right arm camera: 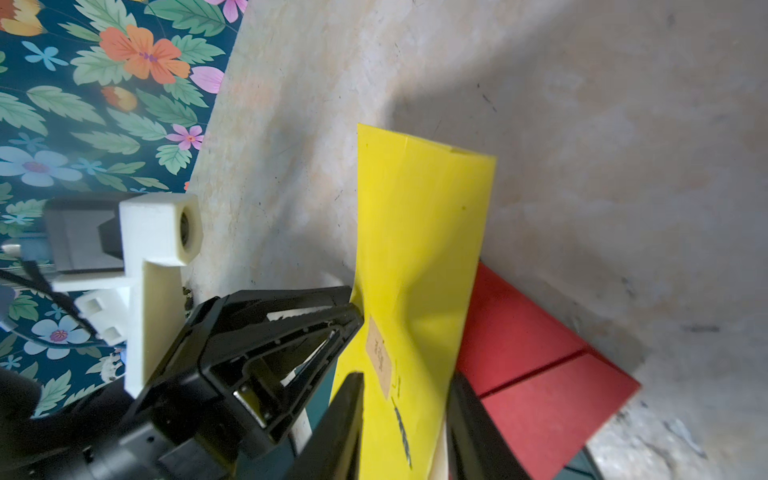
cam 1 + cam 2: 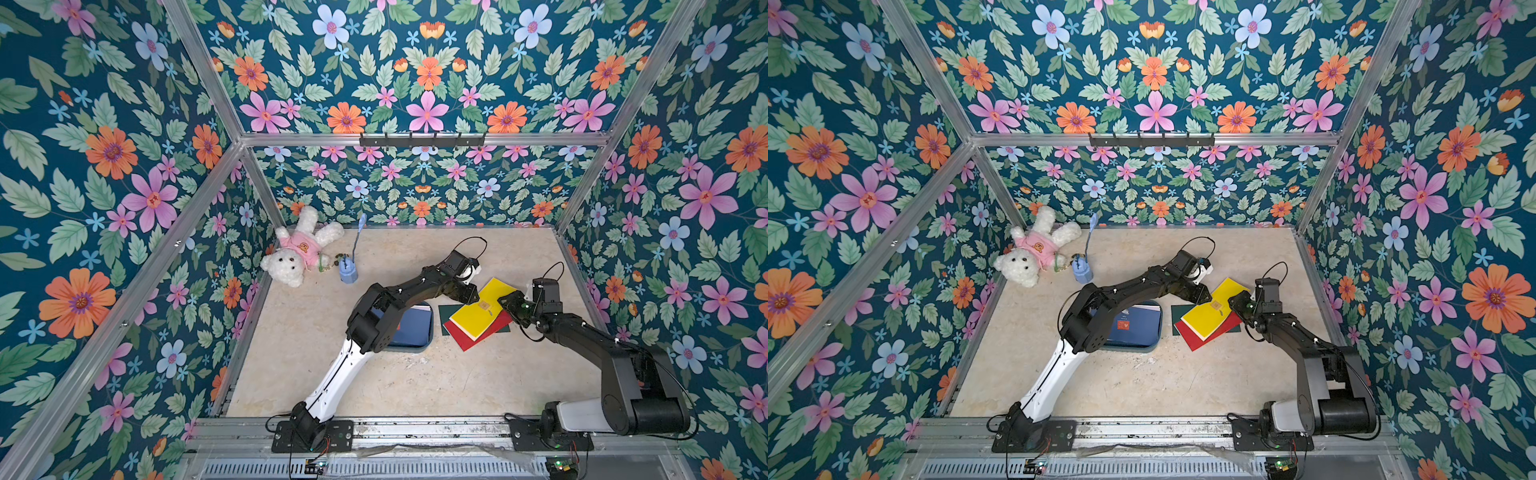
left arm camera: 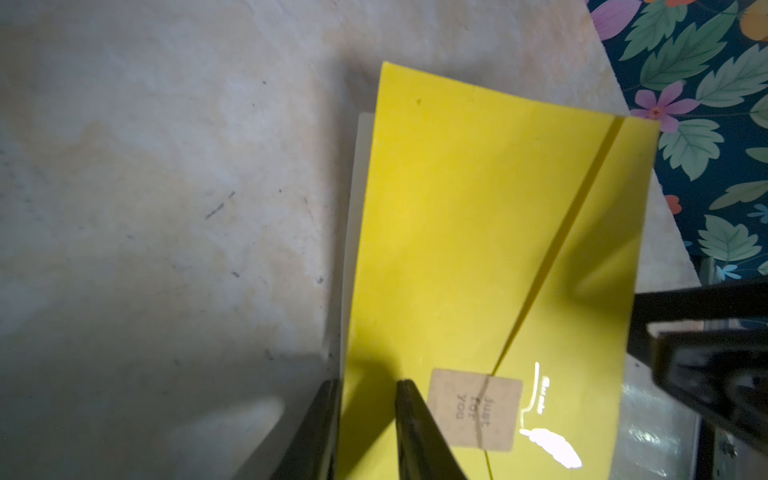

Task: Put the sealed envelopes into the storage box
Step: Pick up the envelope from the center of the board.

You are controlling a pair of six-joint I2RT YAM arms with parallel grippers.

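A yellow sealed envelope (image 2: 482, 311) (image 3: 478, 228) with a square paper seal is raised off the table at a tilt, right of the middle. My left gripper (image 2: 473, 292) (image 3: 365, 384) is shut on its far-left edge, and the paper bends at the pinch. My right gripper (image 2: 503, 305) (image 1: 405, 376) stands open astride the opposite edge, a finger on each side. Under the yellow one lie a red envelope (image 2: 478, 338) (image 1: 532, 353) and a dark green envelope (image 2: 449, 313). The teal storage box (image 2: 415, 351) sits left of them under my left arm, with a navy envelope (image 2: 1133, 324) inside.
A white teddy bear (image 2: 297, 253) in a pink shirt lies at the back left. Beside it stands a light-blue cup (image 2: 348, 272) holding a brush. Floral walls close in the table on three sides, and a metal rail runs along the front.
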